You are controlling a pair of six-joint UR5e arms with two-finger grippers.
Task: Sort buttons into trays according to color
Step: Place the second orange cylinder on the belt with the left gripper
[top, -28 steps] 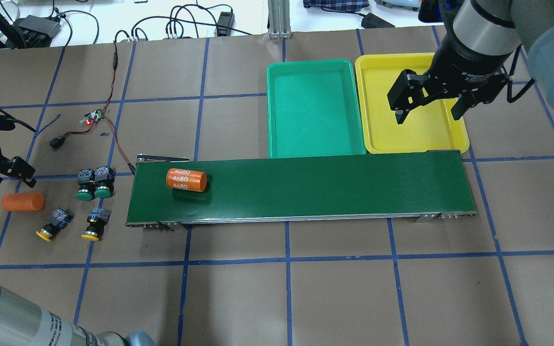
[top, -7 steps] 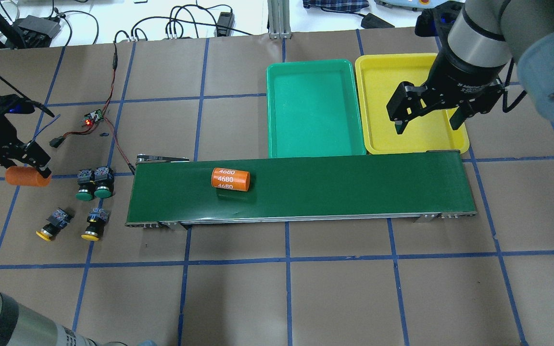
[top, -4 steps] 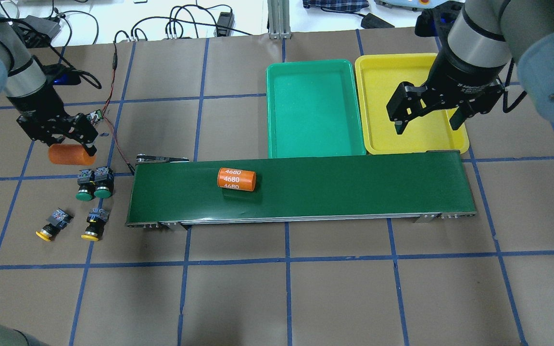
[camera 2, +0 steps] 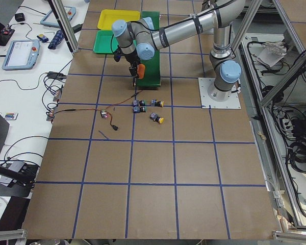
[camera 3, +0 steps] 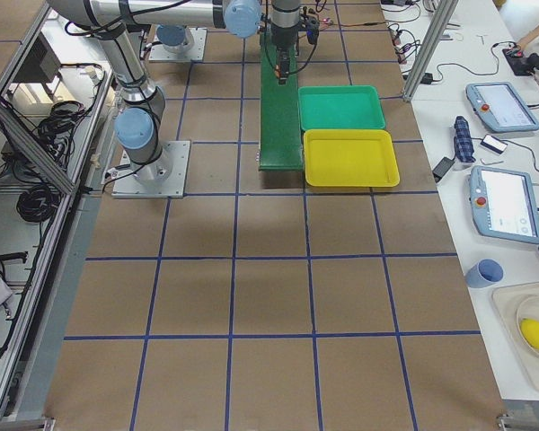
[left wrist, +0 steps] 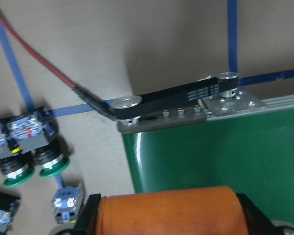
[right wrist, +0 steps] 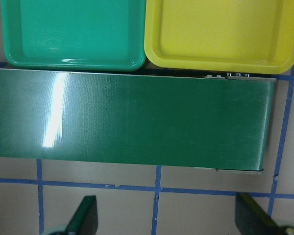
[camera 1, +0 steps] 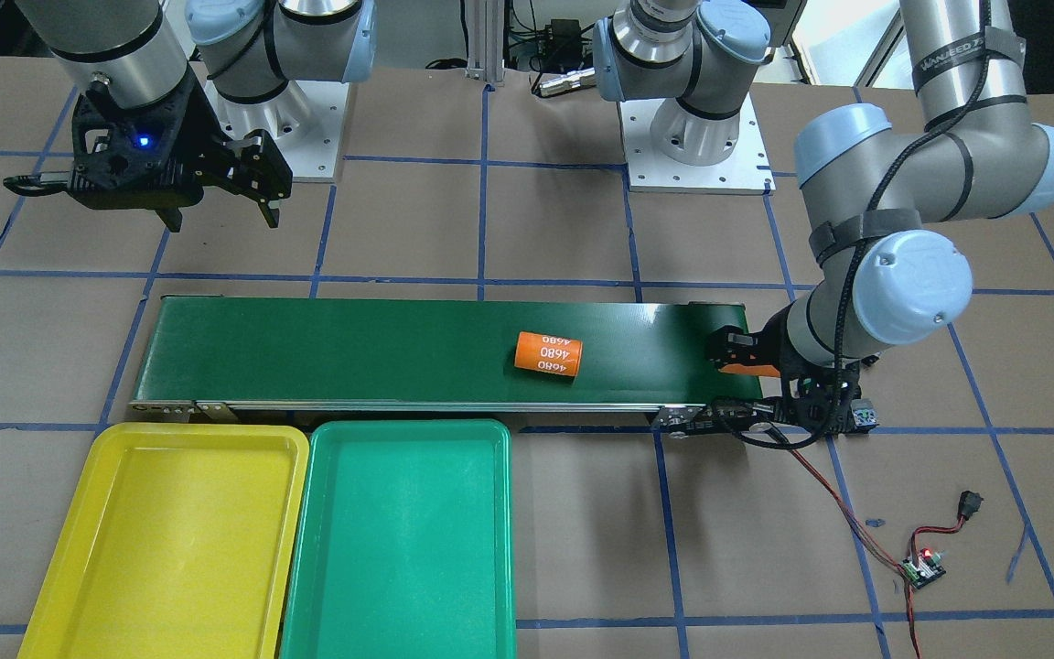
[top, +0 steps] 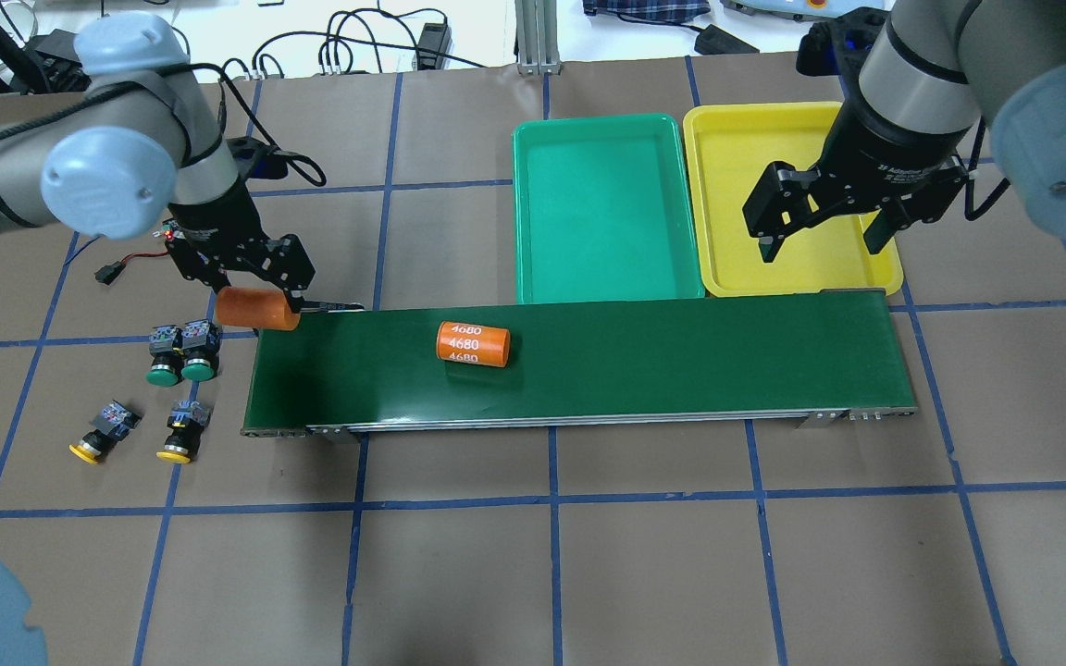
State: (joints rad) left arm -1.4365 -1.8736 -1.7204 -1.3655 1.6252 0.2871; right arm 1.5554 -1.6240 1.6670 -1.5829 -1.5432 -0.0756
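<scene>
Near left on the desk (top: 644,555), the two yellow buttons (top: 89,450) lie on their sides, the two green buttons (top: 181,372) just beyond, none of them in a tray yet. The left end effector (top: 257,294) pinches an orange cylinder (top: 254,313) over the conveyor belt (top: 635,370), at its left end, probably to send it rightward. Far right, the right end effector (top: 822,246) hangs spread and empty over the belt's right part, beside the trays, seemingly poised for arrivals.

green buttons (top: 181,354): touching, on table (top: 588,573) | yellow buttons (top: 179,437): apart | green tray (top: 602,213), yellow tray (top: 727,157): adjacent
</scene>
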